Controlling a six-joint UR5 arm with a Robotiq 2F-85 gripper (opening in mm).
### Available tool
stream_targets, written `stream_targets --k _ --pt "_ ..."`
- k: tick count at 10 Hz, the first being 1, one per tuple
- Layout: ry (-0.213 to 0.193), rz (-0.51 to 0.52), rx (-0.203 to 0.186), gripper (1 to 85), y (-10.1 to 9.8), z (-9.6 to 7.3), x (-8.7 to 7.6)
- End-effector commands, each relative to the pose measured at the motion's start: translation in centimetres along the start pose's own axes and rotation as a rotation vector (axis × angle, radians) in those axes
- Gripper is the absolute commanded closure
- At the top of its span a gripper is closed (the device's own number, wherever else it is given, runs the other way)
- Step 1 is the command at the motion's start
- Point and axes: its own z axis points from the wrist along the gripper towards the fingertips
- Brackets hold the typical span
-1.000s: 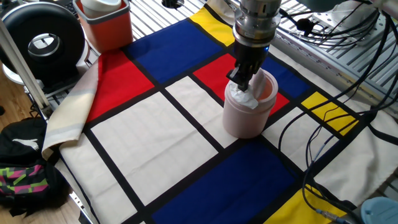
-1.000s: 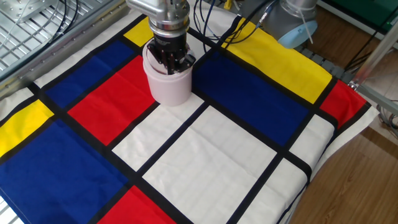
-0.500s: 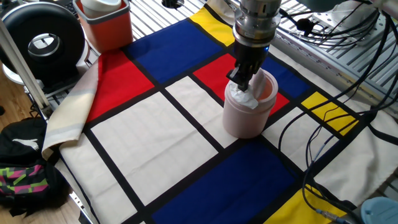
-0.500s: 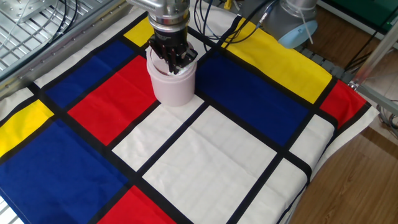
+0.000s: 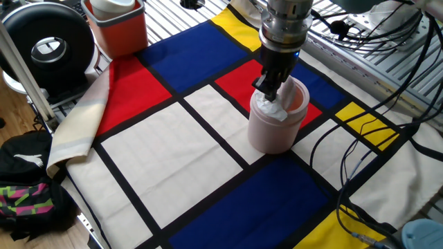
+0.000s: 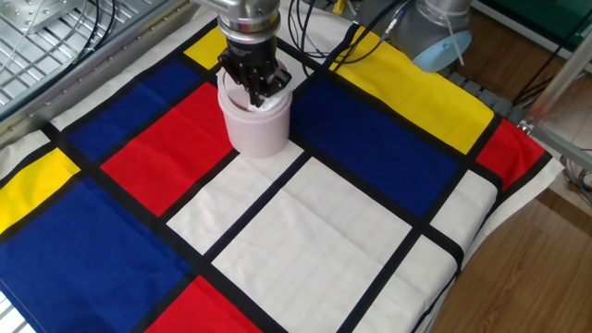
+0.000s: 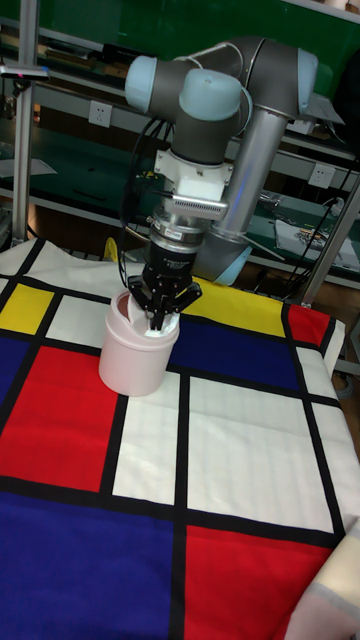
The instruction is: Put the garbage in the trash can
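The pale pink trash can (image 5: pixel 273 135) stands upright and open-topped on the checkered cloth, also seen in the other fixed view (image 6: pixel 259 134) and the tall view (image 7: pixel 135 365). The garbage (image 5: pixel 266 111), a white crumpled wad, sits in the can's mouth at rim height; it shows too as the garbage (image 6: pixel 252 104). My gripper (image 5: pixel 268 97) points straight down into the mouth, its fingertips drawn together on the wad. The same gripper (image 6: pixel 256 92) (image 7: pixel 158 320) hangs just over the rim.
A red-orange square bin (image 5: pixel 118 28) with a white insert stands at the cloth's far corner, beside a black round device (image 5: pixel 45 41). Cables (image 5: pixel 360 41) lie along the right side. A bag (image 5: pixel 28 194) is on the floor past the cloth's edge.
My gripper has risen a little out of the can's mouth over the last second. The white wad now shows under its fingertips. The can has not moved.
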Motion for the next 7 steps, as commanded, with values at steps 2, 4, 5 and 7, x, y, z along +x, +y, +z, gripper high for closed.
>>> stream_targets --k 2,4,5,7 --pt "0.005 0.001 0.046 71.3 -0.03 -1.81 -0.07" --pt "0.003 -0.030 0.047 67.3 0.03 -1.86 -0.22" --pt "0.003 -0.075 0.049 57.3 -0.34 -1.88 -0.24" --pt "0.000 -0.090 0.048 55.0 -0.32 -2.00 -0.30"
